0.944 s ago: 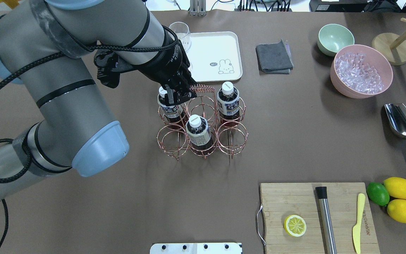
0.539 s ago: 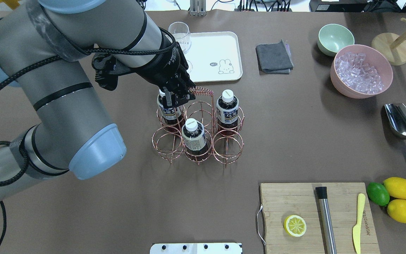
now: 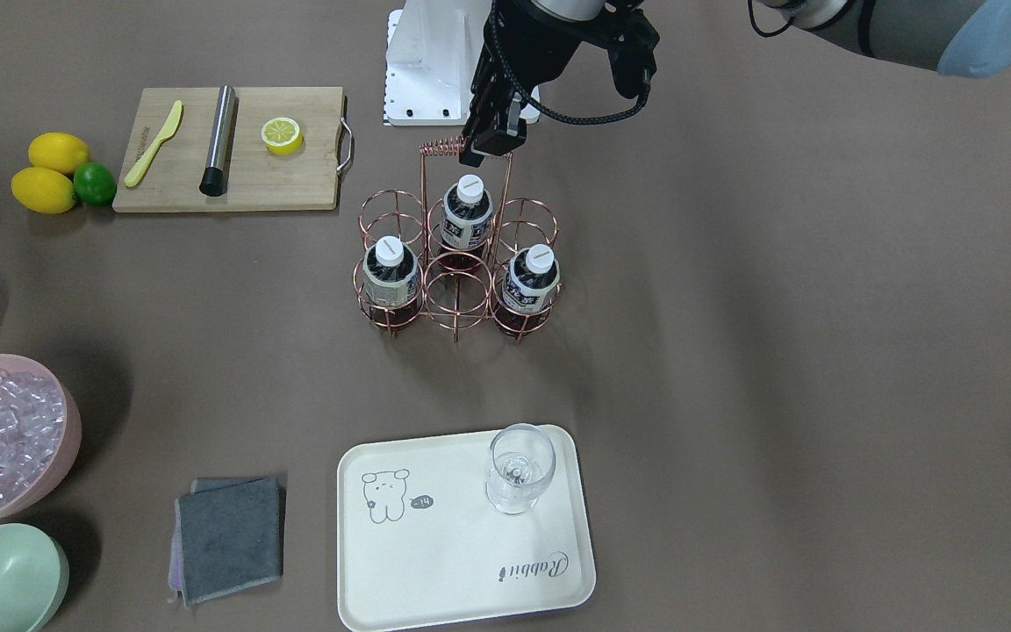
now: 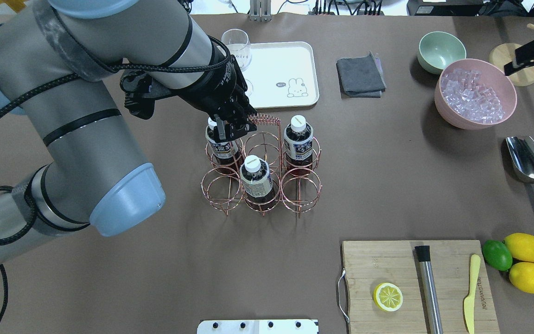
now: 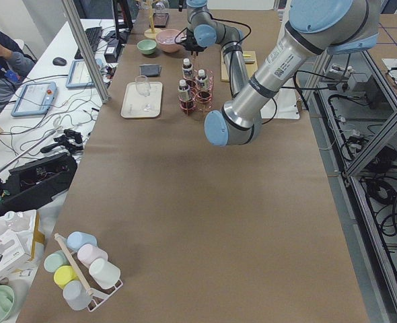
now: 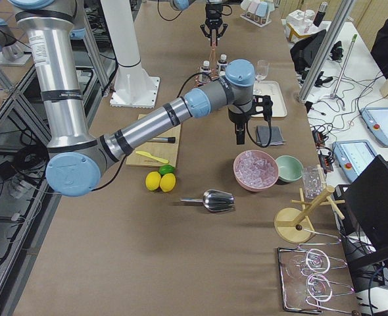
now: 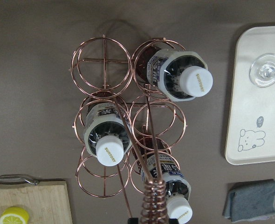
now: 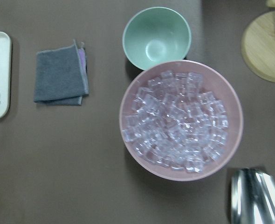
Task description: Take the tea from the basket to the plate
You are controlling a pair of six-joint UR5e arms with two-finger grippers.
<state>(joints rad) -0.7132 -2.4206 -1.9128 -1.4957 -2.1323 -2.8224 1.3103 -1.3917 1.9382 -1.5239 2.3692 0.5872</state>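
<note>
A copper wire basket (image 4: pixel 220 190) holds three tea bottles (image 4: pixel 255 178), (image 4: pixel 298 137), (image 4: pixel 218 144). My left gripper (image 4: pixel 232 125) is shut on the basket's coiled handle (image 4: pixel 266 120), also seen in the front view (image 3: pixel 438 147) and the left wrist view (image 7: pixel 152 205). I cannot tell if the basket is off the table. The cream plate (image 4: pixel 285 65) lies just beyond the basket with a wine glass (image 4: pixel 237 44) on its left end. My right gripper (image 6: pixel 239 137) hangs above the pink bowl; I cannot tell if it is open.
A pink bowl of ice (image 4: pixel 448 111), a green bowl (image 4: pixel 441 51) and a grey cloth (image 4: pixel 359 76) lie at the back right. A metal scoop (image 4: pixel 529 160), a cutting board (image 4: pixel 387 264) with a lemon half, and lemons (image 4: pixel 526 262) are nearer.
The basket has swung slightly left and toward me under my left gripper. My right arm has come into the overhead view at the top right.
</note>
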